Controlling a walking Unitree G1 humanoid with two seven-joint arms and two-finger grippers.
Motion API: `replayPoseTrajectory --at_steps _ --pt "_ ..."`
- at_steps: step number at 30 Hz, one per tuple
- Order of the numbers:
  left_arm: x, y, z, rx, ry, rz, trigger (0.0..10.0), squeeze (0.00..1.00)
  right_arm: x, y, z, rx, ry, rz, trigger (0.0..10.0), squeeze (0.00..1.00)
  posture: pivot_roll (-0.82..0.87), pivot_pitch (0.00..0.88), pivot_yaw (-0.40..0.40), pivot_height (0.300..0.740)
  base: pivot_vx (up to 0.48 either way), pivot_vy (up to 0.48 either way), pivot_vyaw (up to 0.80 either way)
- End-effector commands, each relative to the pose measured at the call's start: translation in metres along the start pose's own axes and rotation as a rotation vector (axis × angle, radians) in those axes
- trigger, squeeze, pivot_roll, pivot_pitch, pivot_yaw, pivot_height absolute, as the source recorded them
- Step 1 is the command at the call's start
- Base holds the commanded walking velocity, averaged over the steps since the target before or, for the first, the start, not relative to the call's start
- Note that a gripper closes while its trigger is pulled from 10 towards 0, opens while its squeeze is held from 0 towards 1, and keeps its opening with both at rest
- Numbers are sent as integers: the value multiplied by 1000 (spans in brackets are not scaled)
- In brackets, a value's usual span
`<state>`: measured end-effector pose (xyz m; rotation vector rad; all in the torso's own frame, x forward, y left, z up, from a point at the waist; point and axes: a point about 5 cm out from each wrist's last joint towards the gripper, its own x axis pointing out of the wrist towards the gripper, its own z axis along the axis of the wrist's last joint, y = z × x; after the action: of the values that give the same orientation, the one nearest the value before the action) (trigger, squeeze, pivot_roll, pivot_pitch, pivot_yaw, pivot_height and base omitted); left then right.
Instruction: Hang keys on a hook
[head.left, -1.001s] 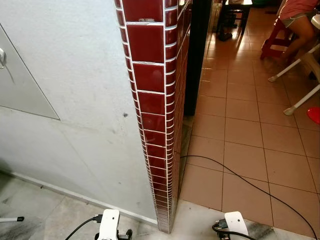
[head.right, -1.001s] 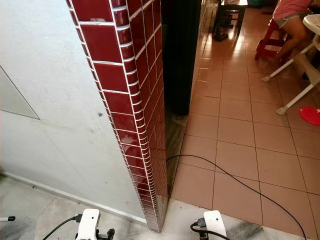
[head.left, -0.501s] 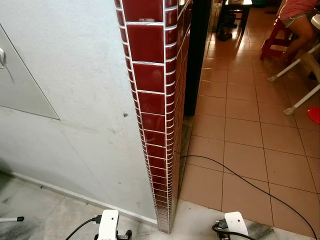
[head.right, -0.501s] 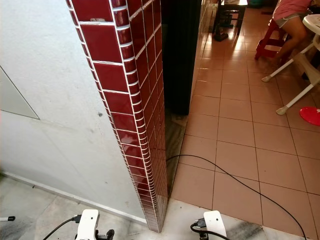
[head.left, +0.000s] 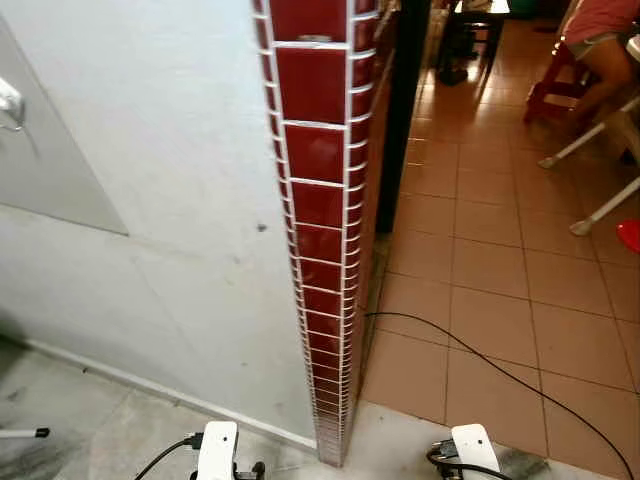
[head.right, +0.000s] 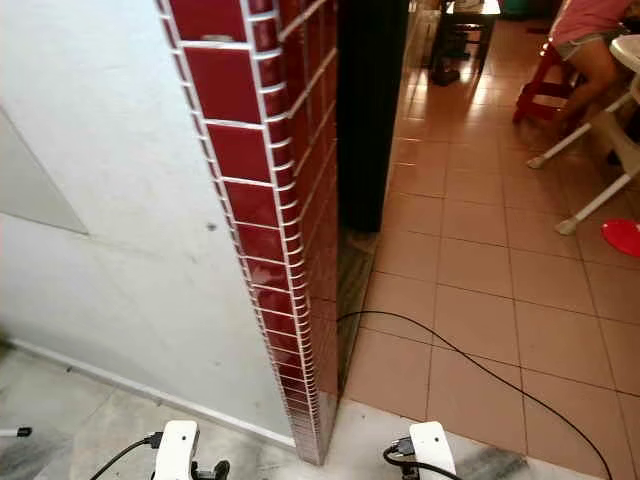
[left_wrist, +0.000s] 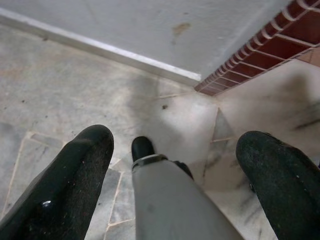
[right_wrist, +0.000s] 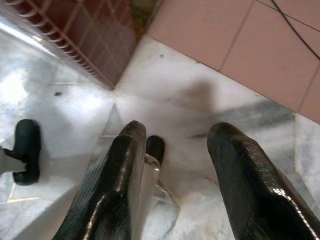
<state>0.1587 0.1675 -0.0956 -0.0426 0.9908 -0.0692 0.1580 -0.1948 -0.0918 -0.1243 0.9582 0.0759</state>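
Grey plaster wall (head.left: 150, 180) fills the nine o'clock side of the head views, and running top to bottom through the middle is the corner pillar of dark red tiles (head.left: 320, 200), its long axis plumb vertical. Off toward three o'clock spreads the terracotta tiled floor (head.left: 490, 290), with a black cable (head.left: 480, 355) snaking across it and a seated person (head.left: 600, 40) on a red stool at one o'clock. A flat grey panel (head.left: 50, 150) with a small white hook (head.left: 10, 100) sits at ten o'clock on the wall. Now the task's things: the hook is on that grey panel, high and to the left of both arms, but no keys can be made out anywhere, so which way they lie from either arm, and how they point, can't be judged here; my guess is the robot must look higher or turn first. Both arms hang low at six o'clock. The left tool (left_wrist: 175, 170) points down at the marble floor (left_wrist: 60, 95), fingers spread wide and holding nothing. The right tool (right_wrist: 175, 165) does likewise, fingers parted and empty over the pale marble. Neither arm looks nearer to anything useful yet.
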Motion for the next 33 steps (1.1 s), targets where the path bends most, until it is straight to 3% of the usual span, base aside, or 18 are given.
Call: replayPoseTrajectory --at_steps 1,33 --pt "-1 4 -5 -6 17 15 10000 0 1 3 1 -8 -3 16 10000 0 -104 0 22 740 0 285 0" --pt "-1 4 -5 -12 16 14 10000 0 0 2 -1 -7 2 16 10000 0 -102 0 19 740 0 361 0"
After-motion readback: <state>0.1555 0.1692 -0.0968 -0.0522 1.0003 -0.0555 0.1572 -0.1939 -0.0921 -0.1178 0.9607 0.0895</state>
